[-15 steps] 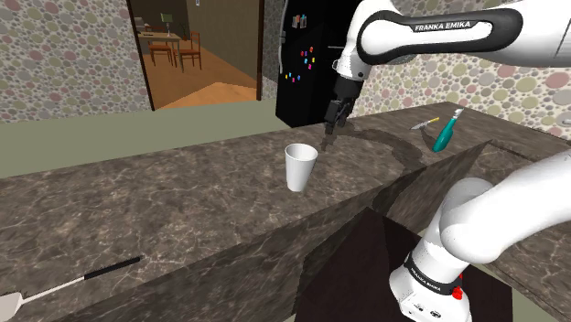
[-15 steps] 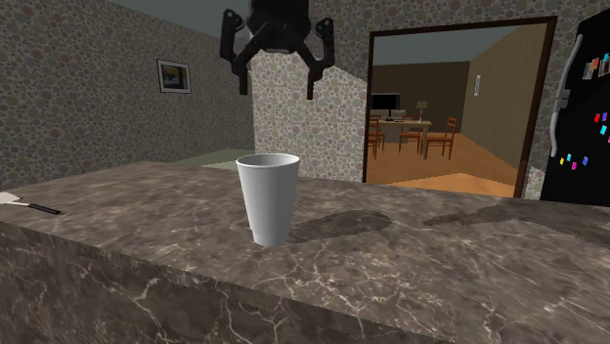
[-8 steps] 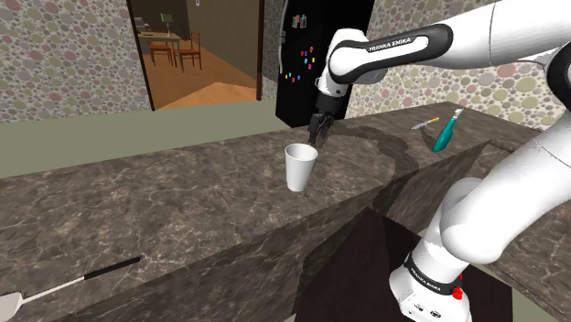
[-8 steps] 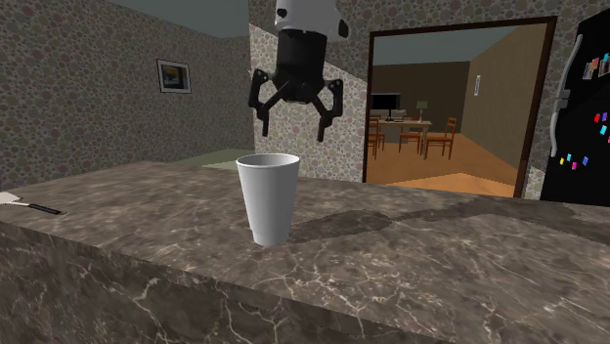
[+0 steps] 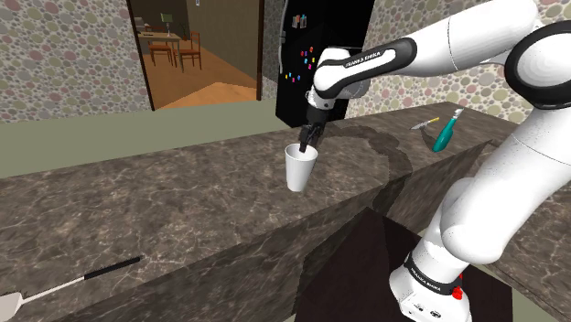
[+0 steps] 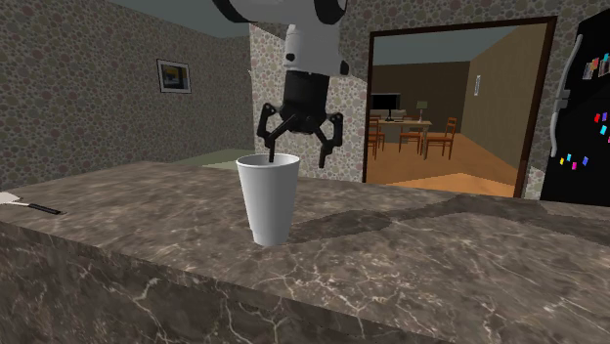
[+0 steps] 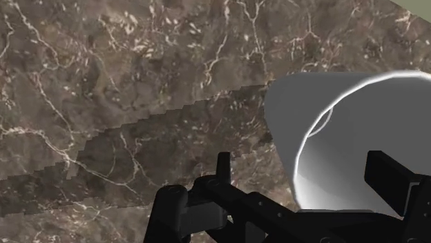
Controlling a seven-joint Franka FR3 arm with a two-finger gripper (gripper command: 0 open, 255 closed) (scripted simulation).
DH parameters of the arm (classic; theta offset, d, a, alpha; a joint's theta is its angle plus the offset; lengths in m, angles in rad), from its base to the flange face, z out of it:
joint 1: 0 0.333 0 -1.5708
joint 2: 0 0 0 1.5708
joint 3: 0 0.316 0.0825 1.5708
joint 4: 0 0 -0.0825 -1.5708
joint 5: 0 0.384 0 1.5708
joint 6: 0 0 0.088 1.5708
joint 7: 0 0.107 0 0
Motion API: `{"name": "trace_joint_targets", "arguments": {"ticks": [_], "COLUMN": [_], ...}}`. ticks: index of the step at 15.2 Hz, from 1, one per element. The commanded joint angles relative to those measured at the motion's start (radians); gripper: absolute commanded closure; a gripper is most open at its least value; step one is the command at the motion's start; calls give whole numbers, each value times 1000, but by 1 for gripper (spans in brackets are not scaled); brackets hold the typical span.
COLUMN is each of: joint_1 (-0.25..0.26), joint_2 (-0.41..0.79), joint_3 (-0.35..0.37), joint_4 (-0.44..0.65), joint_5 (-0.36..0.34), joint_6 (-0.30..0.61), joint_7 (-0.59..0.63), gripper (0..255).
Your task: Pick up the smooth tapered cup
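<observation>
Cup (image 5: 300,170): plain white, smooth-walled, round, tapering from a wide open rim to a narrower base. It stands upright on the table (image 5: 165,201), near the edge on the shoulder view's right. The table is dark brown marble with thin pale veins and a polished, flat top.

Position relative to my end effector (image 5: 307,146): the cup sits below it and off to one side, under only one finger. In the second exterior view, my end effector (image 6: 294,158) hangs vertically at rim height above the cup (image 6: 267,200), offset a little toward that view's right. In the wrist view, one finger lies outside the cup (image 7: 359,131) over bare marble (image 7: 103,83), and the other lies over the cup's grey interior, so my end effector (image 7: 307,186) straddles one side of the rim.

End effector state: my black fingers are spread wide apart and clasp nothing. I cannot tell whether either fingertip touches the rim.

A teal object (image 5: 447,134) lies farther along the table, well apart from the cup.
</observation>
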Motion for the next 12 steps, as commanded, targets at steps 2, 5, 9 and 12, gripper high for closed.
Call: {"name": "trace_joint_targets", "arguments": {"ticks": [2, 5, 9, 12], "joint_1": [0, 0, 1, 1], "joint_2": [18, 21, 21, 21], "joint_3": [-2, -3, -2, -2], "joint_4": [-21, -27, -27, -27], "joint_5": [8, 9, 9, 9], "joint_6": [38, 47, 47, 47], "joint_7": [-11, -13, -12, -12], "gripper": [0, 255, 255, 255]}}
